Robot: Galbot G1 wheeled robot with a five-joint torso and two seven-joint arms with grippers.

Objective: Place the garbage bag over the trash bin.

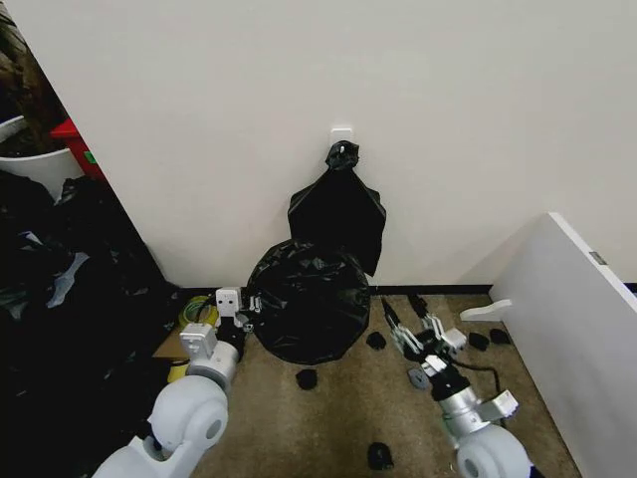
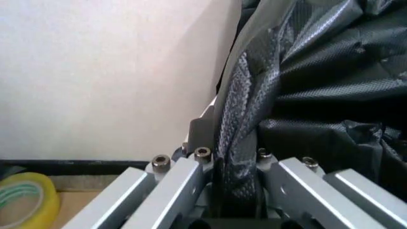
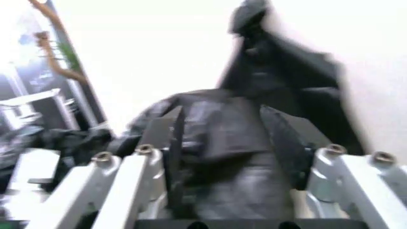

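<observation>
While left gripper [image 2: 237, 191] pinches garbage bag [image 1: 309, 299] edge, right gripper [image 1: 413, 334] spread, floor beside.

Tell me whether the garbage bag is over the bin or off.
Over: the garbage bag drapes a round shape on the floor; the left pincer grips its film.

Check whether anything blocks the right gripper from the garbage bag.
Nothing visible does. The open right gripper faces the garbage bag directly; several small black scraps lie on the carpet beside it. The left gripper pinches the bag's edge.
</observation>
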